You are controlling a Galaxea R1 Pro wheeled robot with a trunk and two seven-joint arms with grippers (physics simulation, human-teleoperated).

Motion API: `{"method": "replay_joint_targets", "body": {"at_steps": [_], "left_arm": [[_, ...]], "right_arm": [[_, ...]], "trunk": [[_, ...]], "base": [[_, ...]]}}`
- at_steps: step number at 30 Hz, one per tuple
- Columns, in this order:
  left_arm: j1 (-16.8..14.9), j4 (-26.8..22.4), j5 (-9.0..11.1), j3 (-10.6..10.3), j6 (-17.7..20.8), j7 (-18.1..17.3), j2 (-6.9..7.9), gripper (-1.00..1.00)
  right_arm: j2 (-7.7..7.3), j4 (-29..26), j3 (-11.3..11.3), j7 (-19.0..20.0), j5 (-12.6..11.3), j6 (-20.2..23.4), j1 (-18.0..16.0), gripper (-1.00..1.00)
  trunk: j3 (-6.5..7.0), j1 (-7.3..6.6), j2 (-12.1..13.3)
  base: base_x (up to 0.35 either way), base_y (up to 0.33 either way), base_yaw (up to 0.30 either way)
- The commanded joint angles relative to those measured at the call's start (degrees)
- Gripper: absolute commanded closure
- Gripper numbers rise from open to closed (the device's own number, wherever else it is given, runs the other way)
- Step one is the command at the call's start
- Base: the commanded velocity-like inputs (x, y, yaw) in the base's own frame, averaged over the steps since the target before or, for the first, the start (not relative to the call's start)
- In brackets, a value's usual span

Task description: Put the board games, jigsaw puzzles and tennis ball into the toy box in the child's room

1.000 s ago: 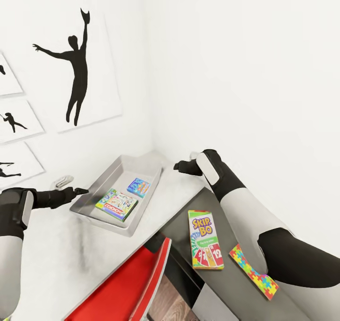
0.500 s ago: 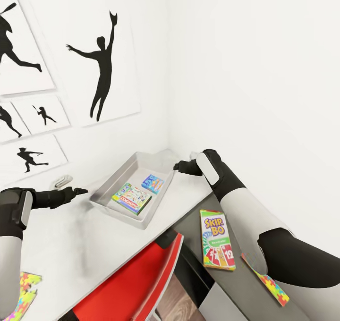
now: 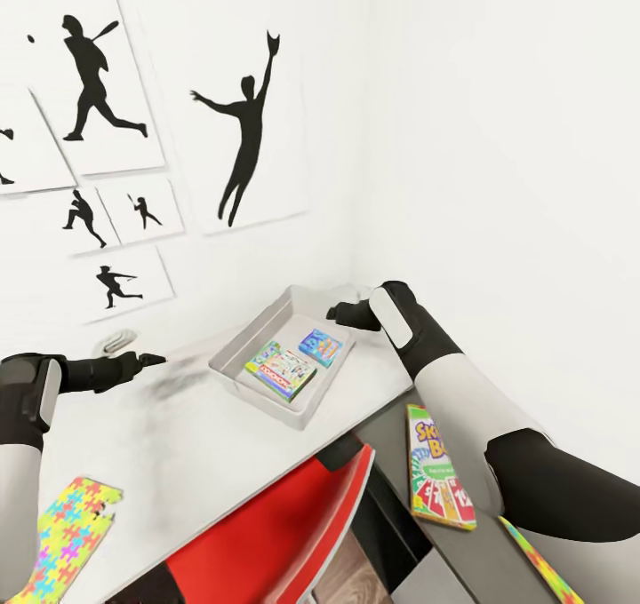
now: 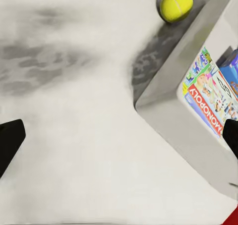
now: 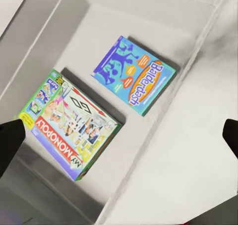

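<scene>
Both pincers are spread wide and carry nothing: left gripper (image 4: 119, 140) hangs over the bare pale table (image 3: 178, 444) left of the toy box (image 3: 238, 355), right gripper (image 5: 119, 136) hangs over the box's right rim, dark fingertips at the wrist views' edges.

Toy box is a shallow light-grey bin with flared sloping walls and a smooth matte floor, sitting on the far right of the pale top, near the room corner. Two flat cardboard games lie side by side inside it, apart from each other: green-edged Monopoly box (image 5: 69, 131) with a busy white cover, nearer; blue Balderdash box (image 5: 134, 81), farther right. Yellow fuzzy tennis ball (image 4: 176, 4) rests on the table just beside the box's outer wall.

Skip-Bo box (image 3: 437, 480), green-white-red, lies flat on the lower dark grey section at right, partly behind the right arm. One jigsaw puzzle (image 3: 67, 533), a thin flat sheet of interlocking coloured pieces, lies near-left on the pale top; a second puzzle (image 3: 538, 568) shows as a strip near-right.

Against 1 s back: camera has panned left, so box and Skip-Bo sit further right in frame and the left puzzle has entered. Arms hold the same pose.

Red chair (image 3: 284, 533) tucked under the near edge.
</scene>
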Motion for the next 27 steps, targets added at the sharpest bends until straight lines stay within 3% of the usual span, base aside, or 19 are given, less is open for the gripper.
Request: {"method": "replay_joint_targets", "body": {"at_steps": [1, 27], "left_arm": [[-0.08, -0.03, -0.49, 0.13, 0.27, -0.48, -0.03, -1.0], [-0.04, -0.03, -0.41, 0.13, 0.27, -0.5, -0.06, -1.0]], "right_arm": [[0.0, -0.04, 0.1, -0.5, -0.53, 0.11, -0.06, -1.0], [0.0, -0.05, -0.06, -0.35, -0.53, 0.11, -0.06, -1.0]], "trunk": [[-0.07, 0.04, -0.12], [0.07, 0.04, -0.12]], "base": [[0.0, 0.0, 0.136], [0.063, 0.022, 0.017]]}}
